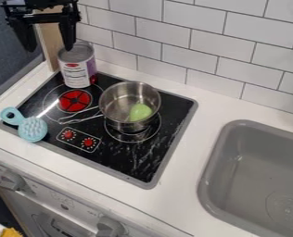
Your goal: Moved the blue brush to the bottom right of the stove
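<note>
My gripper (48, 44) hangs at the upper left, its two fingers spread apart with nothing between them, above and left of the can. The light blue brush (32, 128) lies at the lower-left corner of the black stove (136, 159), its bristles facing up and its looped handle pointing to the upper left over the stove's edge. Some distance separates the gripper from the brush below it.
A metal pot (116, 104) holding a green object (139, 112) stands mid-stove, its handle pointing left. Behind the left burner is a can (78, 67). A grey sink (254, 171) lies to the right, and a tiled wall (205, 39) runs behind.
</note>
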`<control>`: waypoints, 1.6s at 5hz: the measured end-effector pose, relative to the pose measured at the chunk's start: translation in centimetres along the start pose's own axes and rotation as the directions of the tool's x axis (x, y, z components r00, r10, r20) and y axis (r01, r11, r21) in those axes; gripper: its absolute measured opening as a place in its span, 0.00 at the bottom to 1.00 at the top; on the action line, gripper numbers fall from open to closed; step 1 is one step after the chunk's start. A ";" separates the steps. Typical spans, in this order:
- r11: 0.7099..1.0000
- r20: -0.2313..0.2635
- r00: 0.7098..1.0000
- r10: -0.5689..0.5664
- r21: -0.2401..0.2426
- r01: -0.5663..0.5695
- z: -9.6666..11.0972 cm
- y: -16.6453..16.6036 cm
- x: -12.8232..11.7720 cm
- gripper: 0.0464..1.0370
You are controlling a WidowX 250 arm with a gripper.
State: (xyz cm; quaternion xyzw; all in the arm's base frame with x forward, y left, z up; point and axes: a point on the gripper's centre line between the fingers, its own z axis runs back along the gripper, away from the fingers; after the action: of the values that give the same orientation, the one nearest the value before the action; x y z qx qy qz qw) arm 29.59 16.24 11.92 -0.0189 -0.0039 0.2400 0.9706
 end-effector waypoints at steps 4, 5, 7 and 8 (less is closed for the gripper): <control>0.927 -0.066 0.928 0.366 0.110 -0.358 -6.6 5.3 -2.7 0.96; 0.895 -0.048 0.897 0.439 0.112 -0.432 -8.2 6.3 -3.8 0.96; 0.839 -0.040 0.842 0.538 0.126 -0.530 -9.7 6.4 -4.9 0.96; 0.823 -0.067 0.825 0.561 0.154 -0.547 -11.2 6.6 -5.6 0.94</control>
State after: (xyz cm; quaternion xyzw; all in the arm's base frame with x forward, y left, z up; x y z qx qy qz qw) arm 21.81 19.06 0.53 0.0302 0.0702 0.5101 0.8567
